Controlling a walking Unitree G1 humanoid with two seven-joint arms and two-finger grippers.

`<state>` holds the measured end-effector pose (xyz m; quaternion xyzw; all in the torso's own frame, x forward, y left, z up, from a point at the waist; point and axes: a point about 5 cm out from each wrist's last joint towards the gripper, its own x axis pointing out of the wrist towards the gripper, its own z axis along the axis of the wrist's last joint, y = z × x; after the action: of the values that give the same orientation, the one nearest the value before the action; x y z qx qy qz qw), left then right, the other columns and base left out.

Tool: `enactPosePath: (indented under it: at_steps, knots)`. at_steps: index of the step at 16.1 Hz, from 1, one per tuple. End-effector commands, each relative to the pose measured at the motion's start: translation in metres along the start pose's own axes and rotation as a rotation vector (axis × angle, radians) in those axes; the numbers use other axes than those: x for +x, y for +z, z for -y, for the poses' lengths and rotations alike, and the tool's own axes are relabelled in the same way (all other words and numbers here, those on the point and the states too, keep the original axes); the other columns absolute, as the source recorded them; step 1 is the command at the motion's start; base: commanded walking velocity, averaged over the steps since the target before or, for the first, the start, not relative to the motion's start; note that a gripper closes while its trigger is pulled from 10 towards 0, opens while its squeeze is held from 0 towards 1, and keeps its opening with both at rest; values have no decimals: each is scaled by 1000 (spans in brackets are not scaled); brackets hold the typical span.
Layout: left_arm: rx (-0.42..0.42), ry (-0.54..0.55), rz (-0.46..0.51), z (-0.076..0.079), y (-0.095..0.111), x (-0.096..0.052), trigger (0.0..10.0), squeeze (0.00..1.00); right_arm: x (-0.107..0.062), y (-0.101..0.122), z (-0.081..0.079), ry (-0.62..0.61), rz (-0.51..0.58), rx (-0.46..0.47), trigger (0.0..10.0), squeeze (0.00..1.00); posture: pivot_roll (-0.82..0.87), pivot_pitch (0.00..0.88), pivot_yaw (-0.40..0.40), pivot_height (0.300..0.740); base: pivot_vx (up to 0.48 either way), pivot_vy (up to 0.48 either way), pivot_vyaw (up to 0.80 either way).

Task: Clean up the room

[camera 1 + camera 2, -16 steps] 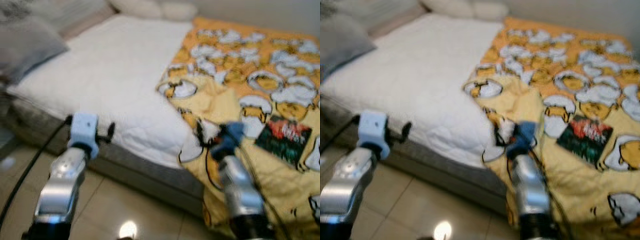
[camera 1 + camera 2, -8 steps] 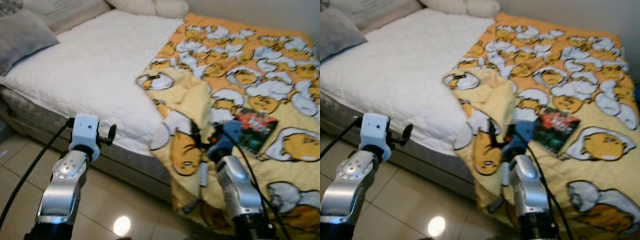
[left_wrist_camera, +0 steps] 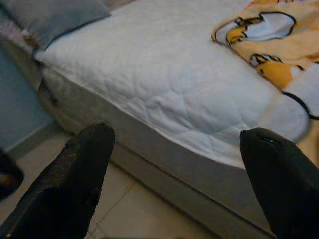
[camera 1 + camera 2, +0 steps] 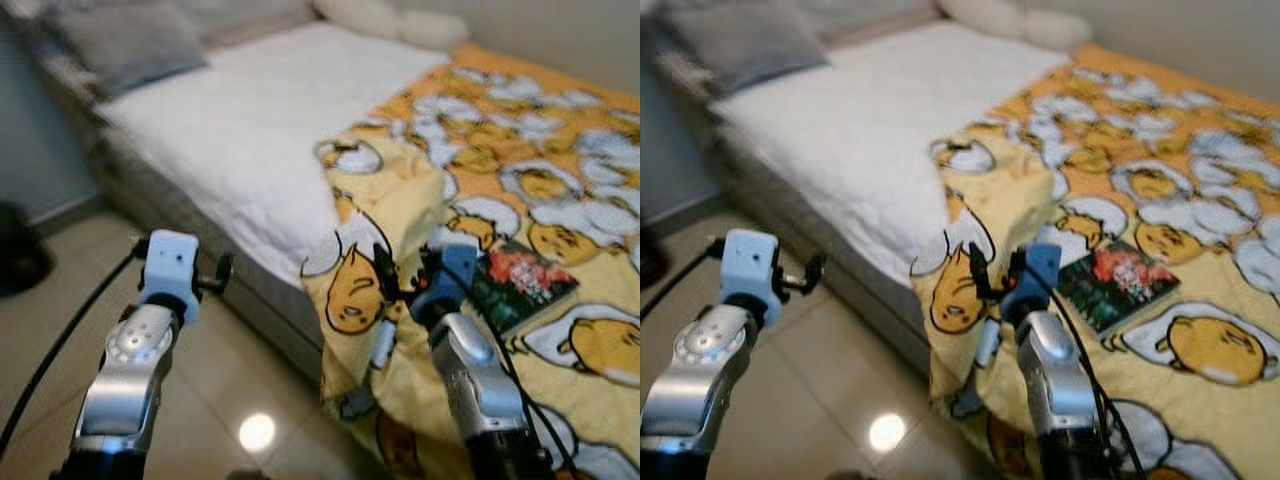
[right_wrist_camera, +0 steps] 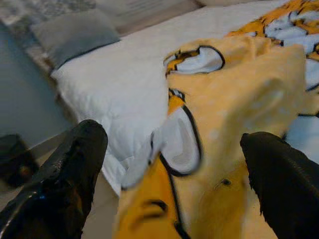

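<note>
A yellow blanket [image 4: 480, 190] printed with egg cartoons covers the right half of a bed, and its folded corner [image 5: 234, 99] hangs over the front edge. On the blanket lies a dark green and red book [image 4: 522, 286]. My right gripper [image 4: 400, 275] hovers open just before the hanging corner, with nothing between its fingers [image 5: 65, 174]. My left gripper [image 4: 218, 273] is held open over the floor in front of the bed's grey base [image 3: 164, 164], its fingers [image 3: 75, 179] wide apart.
The white quilted mattress [image 4: 260, 120] fills the left half of the bed. A grey pillow [image 4: 130, 45] and white pillows [image 4: 390, 18] lie at its head. A dark object [image 4: 20, 255] sits on the glossy tiled floor [image 4: 200, 400] at far left.
The whole picture has shifted: the camera has swung, bringing more floor and the bed's left side into view. Both arms keep their pose before me, still open.
</note>
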<state>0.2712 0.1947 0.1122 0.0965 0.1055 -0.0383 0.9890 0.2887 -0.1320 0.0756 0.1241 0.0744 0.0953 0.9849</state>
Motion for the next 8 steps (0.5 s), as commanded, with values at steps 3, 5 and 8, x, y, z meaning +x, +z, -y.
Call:
enactPosePath:
  at_steps: [3, 5, 8]
  knots:
    - [8, -18, 11, 3, 2, 0, 10000, 1000, -1, 2, 3, -10, 0, 8, 10000, 1000, -23, 0, 1, 740, 0, -406, 417]
    - [10, -23, 10, 3, 2, -1, 10000, 1000, -2, 0, 3, -10, -12, 12, 10000, 1000, -23, 0, 0, 740, 0, -405, 0]
    - [14, -28, 12, 4, 2, -1, 10000, 1000, -3, -4, 2, 5, -42, 19, 10000, 1000, -20, 0, -1, 740, 0, -378, 0]
